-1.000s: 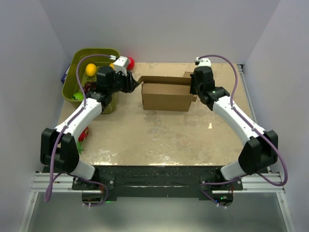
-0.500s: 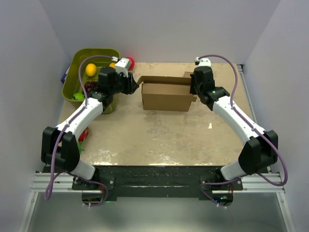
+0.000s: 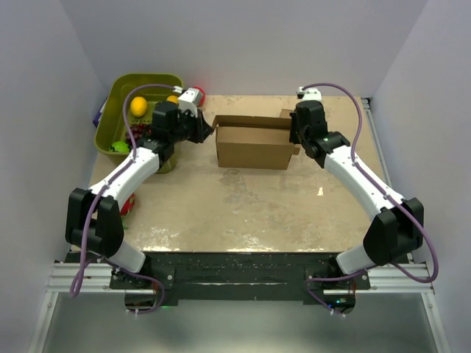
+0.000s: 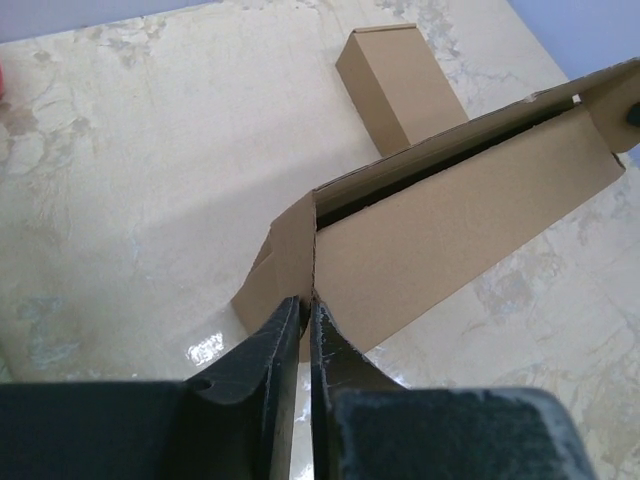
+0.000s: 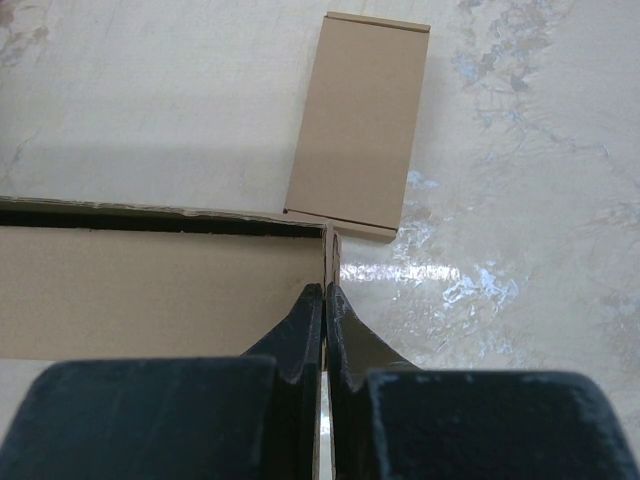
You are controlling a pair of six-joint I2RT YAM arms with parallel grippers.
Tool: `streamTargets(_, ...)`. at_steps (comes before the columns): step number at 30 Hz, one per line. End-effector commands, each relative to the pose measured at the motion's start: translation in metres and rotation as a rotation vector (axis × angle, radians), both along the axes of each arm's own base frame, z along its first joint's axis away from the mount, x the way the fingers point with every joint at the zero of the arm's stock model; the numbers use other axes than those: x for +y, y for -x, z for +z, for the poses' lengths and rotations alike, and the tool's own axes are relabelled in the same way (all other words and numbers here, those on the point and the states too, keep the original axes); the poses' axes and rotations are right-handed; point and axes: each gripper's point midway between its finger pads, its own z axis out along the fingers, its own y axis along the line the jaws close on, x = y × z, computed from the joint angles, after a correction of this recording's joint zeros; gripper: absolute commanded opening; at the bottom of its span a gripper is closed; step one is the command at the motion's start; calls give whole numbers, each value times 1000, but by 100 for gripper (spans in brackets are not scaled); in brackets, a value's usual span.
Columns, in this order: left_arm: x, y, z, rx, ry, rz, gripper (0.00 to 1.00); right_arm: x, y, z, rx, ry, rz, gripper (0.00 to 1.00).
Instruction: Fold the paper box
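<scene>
The paper box [image 3: 254,147] is a brown corrugated cardboard box standing on the table between my two arms, its top slightly open. My left gripper [image 3: 207,131] is at its left end, shut on the left end flap. In the left wrist view the gripper [image 4: 305,302] pinches the flap edge of the box [image 4: 450,220]. My right gripper [image 3: 296,140] is at the right end, shut on the right end flap. In the right wrist view the gripper [image 5: 326,290] pinches the thin flap beside the box wall [image 5: 150,290].
A much smaller brown cardboard box [image 3: 285,114] lies just behind the paper box's right end, also in the left wrist view [image 4: 400,85] and right wrist view [image 5: 360,125]. A green bin [image 3: 118,92] with fruit stands at the back left. A red item [image 3: 126,206] lies by the left arm.
My left gripper has moved a little to the right, bringing the left end flap closer to the box. The right arm has not moved.
</scene>
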Motion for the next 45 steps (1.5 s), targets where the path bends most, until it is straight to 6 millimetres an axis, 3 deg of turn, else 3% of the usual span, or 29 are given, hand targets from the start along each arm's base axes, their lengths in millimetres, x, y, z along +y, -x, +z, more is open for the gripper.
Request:
streamTargets(1, -16, -6, 34, -73, 75, -42, 12, 4, 10, -16, 81, 29, 30, 0)
streamTargets(14, -22, -7, 38, -61, 107, -48, 1, 5, 8, -19, 89, 32, 29, 0)
streamTargets(26, -21, -8, 48, -3, 184, -8, 0, 1, 7, -25, 108, 58, 17, 0)
streamTargets(45, -20, -6, 28, 91, 256, 3, 0, 2, 5, -29, 119, 64, 19, 0)
